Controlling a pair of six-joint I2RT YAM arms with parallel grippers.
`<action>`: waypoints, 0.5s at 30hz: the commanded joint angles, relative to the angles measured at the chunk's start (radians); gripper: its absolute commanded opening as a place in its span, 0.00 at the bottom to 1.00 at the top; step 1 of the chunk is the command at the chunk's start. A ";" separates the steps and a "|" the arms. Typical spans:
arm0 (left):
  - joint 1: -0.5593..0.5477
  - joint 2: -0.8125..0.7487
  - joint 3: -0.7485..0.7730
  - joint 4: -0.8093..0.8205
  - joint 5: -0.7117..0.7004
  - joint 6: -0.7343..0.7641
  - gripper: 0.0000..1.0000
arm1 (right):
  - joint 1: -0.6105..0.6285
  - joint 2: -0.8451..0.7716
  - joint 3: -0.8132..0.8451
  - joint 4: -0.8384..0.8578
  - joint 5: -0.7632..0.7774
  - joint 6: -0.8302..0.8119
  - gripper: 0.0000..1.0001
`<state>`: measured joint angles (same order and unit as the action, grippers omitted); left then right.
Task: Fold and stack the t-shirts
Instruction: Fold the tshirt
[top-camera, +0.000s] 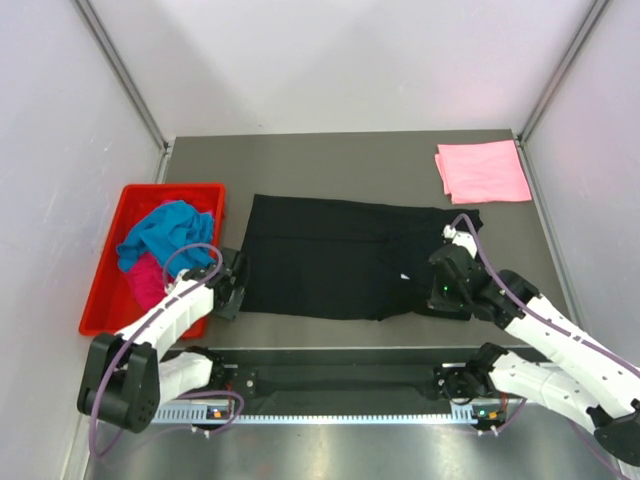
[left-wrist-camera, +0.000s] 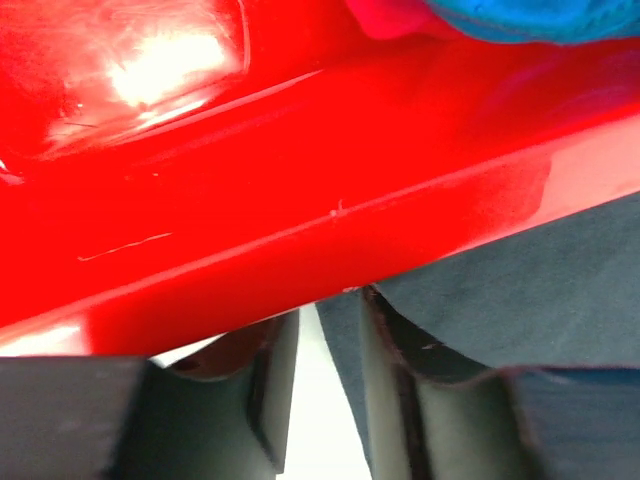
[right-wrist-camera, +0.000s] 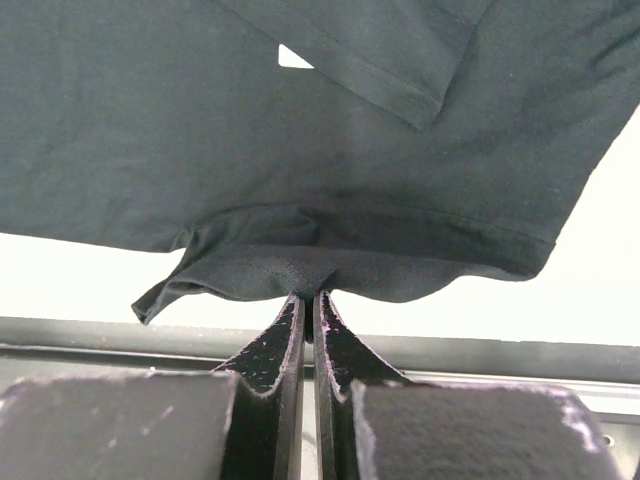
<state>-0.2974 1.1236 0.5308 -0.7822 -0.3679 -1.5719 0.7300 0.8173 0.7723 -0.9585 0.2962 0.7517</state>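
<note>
Black t-shirt (top-camera: 340, 255), mid-worktop (top-camera: 330, 150): soft, light, limp; probably best held at corners. Right fingers (right-wrist-camera: 280, 350) clamped on its 4 o'clock edge; left fingers (left-wrist-camera: 270, 370) apart, 8 o'clock.

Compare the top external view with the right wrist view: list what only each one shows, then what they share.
Only the top external view: the folded pink t-shirt at the table's far right corner, the red tray holding the turquoise t-shirt and magenta t-shirt, and the left gripper at the left edge of the black t-shirt. Only the right wrist view: the right gripper shut on a bunched edge of cloth, close up. Both: the black t-shirt spread out, with its small white label.
</note>
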 joint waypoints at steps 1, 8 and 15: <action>-0.003 0.025 -0.037 0.031 -0.005 -0.014 0.34 | -0.012 -0.029 0.015 -0.006 -0.002 -0.002 0.00; -0.005 0.001 -0.009 -0.003 -0.011 0.009 0.00 | -0.012 -0.020 0.016 -0.022 0.038 0.008 0.00; -0.006 -0.018 0.106 -0.014 -0.059 0.084 0.00 | -0.012 0.028 0.087 -0.037 0.124 -0.002 0.00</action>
<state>-0.2974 1.1213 0.5713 -0.7860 -0.3859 -1.5253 0.7300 0.8310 0.7815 -0.9939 0.3519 0.7547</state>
